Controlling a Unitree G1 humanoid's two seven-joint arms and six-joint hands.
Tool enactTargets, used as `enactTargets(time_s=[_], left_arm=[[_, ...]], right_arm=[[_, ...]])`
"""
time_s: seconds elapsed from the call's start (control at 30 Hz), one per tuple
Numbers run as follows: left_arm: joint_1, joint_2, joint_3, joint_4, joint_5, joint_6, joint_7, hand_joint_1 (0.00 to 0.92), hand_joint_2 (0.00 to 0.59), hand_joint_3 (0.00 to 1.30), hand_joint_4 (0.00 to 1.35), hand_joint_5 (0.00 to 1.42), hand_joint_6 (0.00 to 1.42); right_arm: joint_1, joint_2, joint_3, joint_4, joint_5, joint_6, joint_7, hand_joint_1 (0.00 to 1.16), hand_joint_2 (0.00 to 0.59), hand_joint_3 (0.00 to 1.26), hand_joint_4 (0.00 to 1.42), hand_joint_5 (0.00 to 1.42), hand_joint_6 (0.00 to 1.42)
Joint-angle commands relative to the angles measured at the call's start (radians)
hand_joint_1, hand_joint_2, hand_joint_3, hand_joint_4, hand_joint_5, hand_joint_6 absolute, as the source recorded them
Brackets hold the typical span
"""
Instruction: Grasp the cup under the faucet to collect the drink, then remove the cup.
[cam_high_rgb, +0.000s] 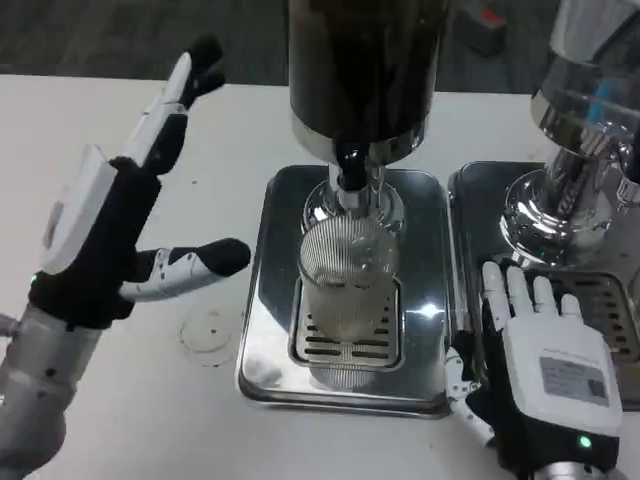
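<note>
White surface (150, 400) runs under everything we see, with dark floor beyond its far edge. We find the cup (349, 285), clear and ribbed, standing upright on the slotted grate of a steel drip tray (265, 340), directly below the black faucet (350, 165) of the dark dispenser (360, 60); we judge it sits there so the drink falls straight in, and the tray so it catches spills. Some pale liquid seems to lie at its bottom, though we cannot be sure. Our left hand (110, 215) hovers left of the cup, well apart from it, spread wide with thumb out and holding nothing, which we read as a shape ready to wrap the cup from the side. Our right hand (545, 365) lies flat, fingers extended and empty, at the edge of the second tray (480, 200), apparently waiting. That tray carries a second dispenser (580, 120), chrome and clear. We count one cup, two trays, two dispensers, two hands, and one faint round mark (210, 332) on the surface.
</note>
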Motion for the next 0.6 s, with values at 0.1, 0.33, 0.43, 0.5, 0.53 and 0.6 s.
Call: enactTargets(time_s=[0.1,0.33,0.43,0.5,0.53,0.6], left_arm=[[-0.079,-0.063,-0.028,0.014,-0.172,-0.026,-0.250,0.000,0.084,0.00,0.00,0.12,0.08],[-0.113,-0.137,-0.027,0.057,-0.205,-0.023,-0.400,0.000,0.089,0.00,0.00,0.14,0.08],[-0.118,-0.159,-0.017,0.069,-0.211,-0.028,-0.442,0.000,0.091,0.00,0.00,0.14,0.08],[-0.119,-0.170,-0.014,0.072,-0.217,-0.030,-0.466,0.000,0.091,0.00,0.00,0.14,0.08],[-0.119,-0.175,-0.013,0.072,-0.218,-0.030,-0.475,0.000,0.092,0.00,0.00,0.14,0.08],[-0.122,-0.184,-0.009,0.075,-0.223,-0.029,-0.494,0.000,0.092,0.00,0.00,0.14,0.08]], right_arm=[[-0.003,0.015,0.003,0.007,0.005,0.008,-0.017,0.17,0.586,0.00,0.00,0.00,0.00],[0.001,0.028,0.004,0.009,0.004,0.019,-0.033,0.16,0.586,0.00,0.00,0.00,0.00],[0.001,0.033,0.006,0.010,0.000,0.023,-0.034,0.16,0.586,0.00,0.00,0.00,0.00],[0.003,0.037,0.005,0.009,0.003,0.026,-0.034,0.16,0.586,0.00,0.00,0.00,0.00],[0.003,0.038,0.005,0.010,0.004,0.027,-0.034,0.16,0.586,0.00,0.00,0.00,0.00],[0.004,0.040,0.005,0.010,0.006,0.028,-0.035,0.16,0.586,0.00,0.00,0.00,0.00]])
